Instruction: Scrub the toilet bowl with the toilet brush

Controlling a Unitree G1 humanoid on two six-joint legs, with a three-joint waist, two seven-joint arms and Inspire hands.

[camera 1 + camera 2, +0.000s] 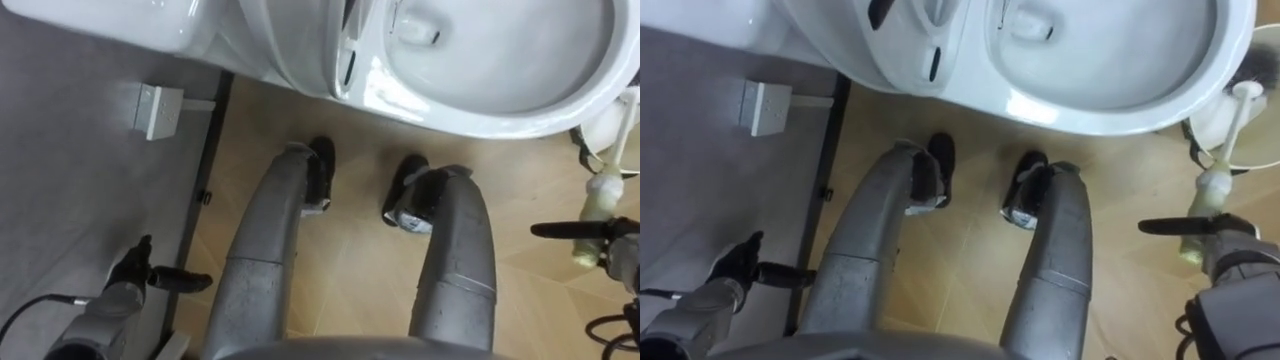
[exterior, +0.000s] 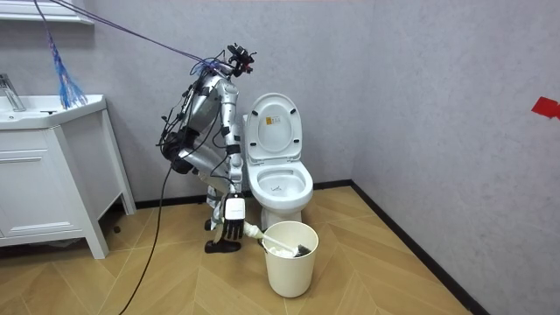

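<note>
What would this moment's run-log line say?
stance: facing toilet, lid up | right hand: open at brush, head in bucket | left hand: open, low | bowl: brush not there yet

White vanity cabinet (image 2: 44, 175) at room view's left; small white box (image 1: 158, 110) on grey wall (image 1: 70, 180); red mark (image 2: 545, 107).

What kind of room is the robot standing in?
Most likely a bathroom. There is a white ceramic toilet with its lid up, a white cabinet with a sink on top nearby, and a pale-handled toilet brush dipping into a cream round bucket.
</note>
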